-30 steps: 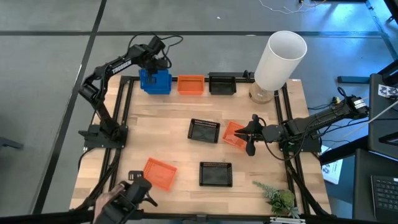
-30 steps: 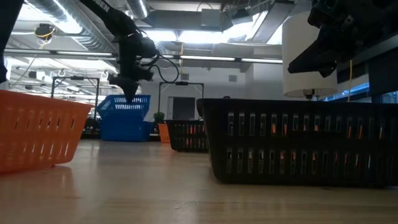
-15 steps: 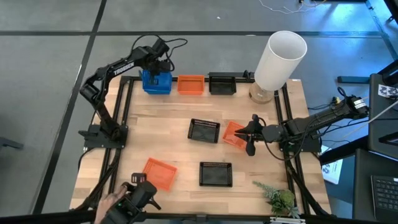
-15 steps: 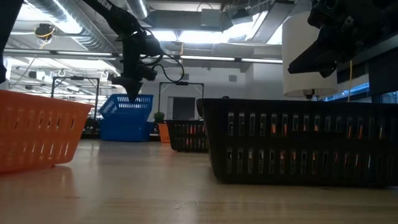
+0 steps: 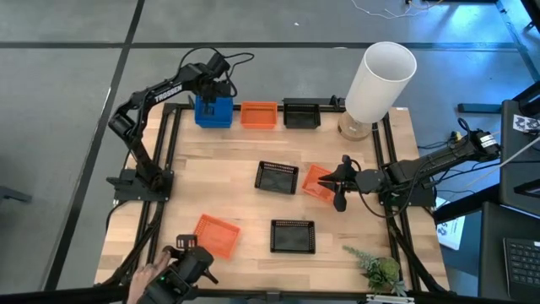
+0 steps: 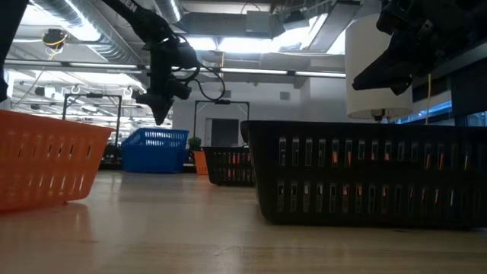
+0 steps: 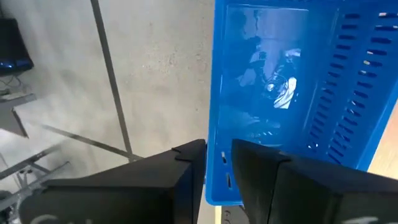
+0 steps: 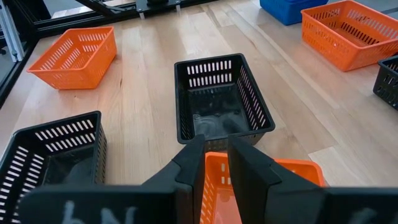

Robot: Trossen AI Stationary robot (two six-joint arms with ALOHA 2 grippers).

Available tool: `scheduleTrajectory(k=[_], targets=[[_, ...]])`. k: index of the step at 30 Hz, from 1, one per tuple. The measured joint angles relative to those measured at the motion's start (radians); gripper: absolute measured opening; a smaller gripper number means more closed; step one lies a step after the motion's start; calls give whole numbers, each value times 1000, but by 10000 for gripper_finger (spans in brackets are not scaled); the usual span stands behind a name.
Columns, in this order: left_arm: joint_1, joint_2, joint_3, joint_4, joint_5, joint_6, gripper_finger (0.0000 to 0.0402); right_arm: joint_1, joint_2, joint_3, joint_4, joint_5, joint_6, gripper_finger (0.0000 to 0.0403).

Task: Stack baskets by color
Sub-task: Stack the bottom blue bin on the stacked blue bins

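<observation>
A blue basket (image 5: 213,111) sits level at the table's far left, nested on another blue one (image 6: 155,149). My left gripper (image 7: 217,149) hangs open just above its far rim (image 7: 219,180), clear of it in the low view. An orange basket (image 5: 259,114) and a black one (image 5: 300,113) stand beside it along the far edge. My right gripper (image 5: 336,181) hovers part open above an orange basket (image 5: 317,181) right of centre. Two black baskets (image 5: 277,177) (image 5: 293,236) and another orange one (image 5: 217,234) lie loose on the table. My right gripper holds nothing between its two fingers. The fingers come slanting down from the table's right side. The orange basket below them rests on the table, turned at an angle.
A tall white cylinder (image 5: 377,84) stands at the far right corner. A small green plant (image 5: 375,270) sits at the near right corner. A person's hand holding a dark device (image 5: 173,277) shows at the near left edge. Bare wood lies left of centre.
My left gripper has let go of the blue basket. That basket hung tilted from the fingers above the blue one; now it rests level on it, with the gripper clear above.
</observation>
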Motion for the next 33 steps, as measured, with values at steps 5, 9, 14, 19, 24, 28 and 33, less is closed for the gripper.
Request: scheduleTrajectory(k=[5, 9, 14, 19, 24, 28, 33], targets=[[0, 0, 0, 55, 1, -24, 67, 0, 0, 0, 0, 0, 3, 70], [-9, 0, 0, 97, 5, -26, 67, 0, 0, 0, -2, 0, 4, 70], [-13, 1, 0, 113, 9, -44, 67, 0, 0, 0, -3, -1, 3, 70], [-1, 25, -1, 119, 10, -84, 67, 0, 0, 0, -8, -2, 3, 70], [1, 58, -2, 176, -12, -116, 66, 0, 0, 0, -11, -3, 4, 70], [-10, 78, -2, 177, 5, -112, 66, 0, 0, 0, -11, -3, 4, 70], [-12, 80, -2, 172, 7, -105, 66, 0, 0, 0, -11, -3, 4, 70]])
